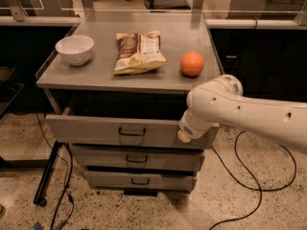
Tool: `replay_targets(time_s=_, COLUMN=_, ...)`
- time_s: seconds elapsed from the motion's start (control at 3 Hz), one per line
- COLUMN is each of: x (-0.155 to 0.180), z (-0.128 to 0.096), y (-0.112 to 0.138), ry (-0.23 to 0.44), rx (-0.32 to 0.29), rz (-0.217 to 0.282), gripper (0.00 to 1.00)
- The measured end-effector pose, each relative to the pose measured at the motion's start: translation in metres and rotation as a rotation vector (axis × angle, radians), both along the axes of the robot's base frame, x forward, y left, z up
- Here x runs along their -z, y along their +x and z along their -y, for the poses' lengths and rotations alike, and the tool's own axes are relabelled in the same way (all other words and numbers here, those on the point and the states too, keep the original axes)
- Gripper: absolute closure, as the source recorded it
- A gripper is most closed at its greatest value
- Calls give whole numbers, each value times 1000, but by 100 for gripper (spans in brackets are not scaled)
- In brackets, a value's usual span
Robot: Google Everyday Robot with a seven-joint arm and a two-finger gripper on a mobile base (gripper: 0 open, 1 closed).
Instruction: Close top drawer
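The top drawer (96, 130) is a wide grey metal drawer with a small black loop handle (132, 132) at its centre. It stands pulled out a little from the cabinet, with a dark gap behind its front panel. My white arm reaches in from the right. The gripper (184, 135) rests against the right end of the drawer's front panel; its fingertips are visible at the end of the wrist.
Two lower grey drawers (136, 159) sit below. On the cabinet top (96, 73) are a white bowl (74, 49), a chip bag (138, 51) and an orange (192, 63). Black cables (249, 176) lie on the floor at right; a black stand leg (48, 176) at left.
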State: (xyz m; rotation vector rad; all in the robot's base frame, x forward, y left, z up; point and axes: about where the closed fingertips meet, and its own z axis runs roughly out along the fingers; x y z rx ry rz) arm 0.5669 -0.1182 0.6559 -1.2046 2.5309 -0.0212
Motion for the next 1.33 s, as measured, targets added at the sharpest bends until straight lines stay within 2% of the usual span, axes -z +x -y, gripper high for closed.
replay_targets(time_s=1.0, x=-15, z=35, y=49, ry=-121, rx=115, rz=78, gripper=100)
replay_targets(time_s=1.33, x=-15, z=36, y=47, ry=-125, rx=119, rz=81, gripper=100)
